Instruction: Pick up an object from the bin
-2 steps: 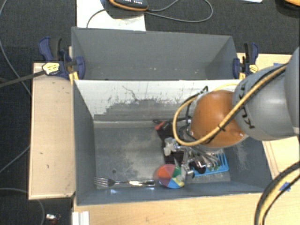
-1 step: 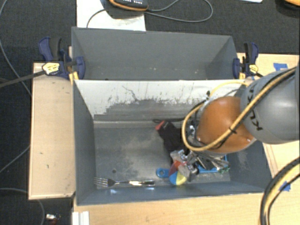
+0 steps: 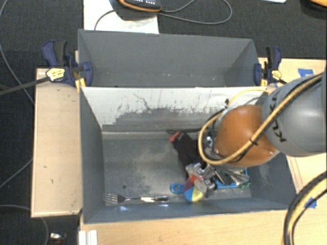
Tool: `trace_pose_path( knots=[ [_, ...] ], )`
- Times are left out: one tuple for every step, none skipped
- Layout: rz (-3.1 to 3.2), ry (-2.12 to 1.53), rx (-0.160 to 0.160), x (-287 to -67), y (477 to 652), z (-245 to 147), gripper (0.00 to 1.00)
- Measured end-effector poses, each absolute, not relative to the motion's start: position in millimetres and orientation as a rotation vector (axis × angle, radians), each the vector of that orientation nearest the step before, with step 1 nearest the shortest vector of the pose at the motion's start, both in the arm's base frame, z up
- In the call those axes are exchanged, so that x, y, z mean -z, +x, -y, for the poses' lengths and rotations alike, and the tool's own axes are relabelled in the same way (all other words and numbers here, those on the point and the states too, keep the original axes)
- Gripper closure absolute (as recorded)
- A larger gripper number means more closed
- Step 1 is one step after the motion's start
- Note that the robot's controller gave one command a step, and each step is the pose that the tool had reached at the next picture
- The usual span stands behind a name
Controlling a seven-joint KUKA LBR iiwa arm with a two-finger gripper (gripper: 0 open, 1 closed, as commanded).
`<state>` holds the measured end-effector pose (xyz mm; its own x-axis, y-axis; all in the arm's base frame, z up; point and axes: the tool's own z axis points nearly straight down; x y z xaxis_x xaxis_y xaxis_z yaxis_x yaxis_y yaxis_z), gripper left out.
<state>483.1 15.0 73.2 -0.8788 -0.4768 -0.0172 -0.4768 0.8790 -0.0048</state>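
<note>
Yellow-and-blue rounded plastic piece (image 3: pixel 193 195) lies on the floor of the grey metal bin (image 3: pixel 127 152), close to the bin's near edge and right of its middle. Of the loose things, it is the nearest to the gripper (image 3: pixel 200 180), which stands low, just behind and above it. Contact between the two cannot be confirmed. Whether the gripper is set wide or narrow cannot be told, and nothing is seen held in it.

Adjacent items:
- A blue plastic piece with a ring end (image 3: pixel 177 189) lies just beside the rounded piece, on its left.
- A flat blue item (image 3: pixel 236 184) lies toward the near right corner, partly under the arm's orange cover (image 3: pixel 242 137).
- A black object with a red tip (image 3: pixel 183 143) lies behind the gripper, toward the middle of the bin.
- A silver metal fork (image 3: pixel 135 199) lies along the near edge toward the near left corner, apart from the cluster.

Probable faults:
1. Double pick or edge pinch. The cluster is tight, so a grip may catch two items, or only a corner of one, which then drops on the lift.
2. Slip. The rounded shape is likely to squirt sideways under pressure.
3. Collision. The near wall and the floor are close, so an off-line descent may strike either.
4. Drag. The black object may be snagged by the wrist on withdrawal.
</note>
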Motion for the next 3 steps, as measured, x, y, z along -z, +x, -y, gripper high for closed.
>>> trace_pose_path(
  knots=[
    [-3.042, -0.746, -0.003, -130.4, 486.2, -8.4, 1.00],
    [-3.018, -0.811, -0.002, -170.6, 482.9, -15.4, 1.00],
    [-3.011, -0.851, -0.003, -235.7, 479.9, -11.4, 1.00]
  ],
)
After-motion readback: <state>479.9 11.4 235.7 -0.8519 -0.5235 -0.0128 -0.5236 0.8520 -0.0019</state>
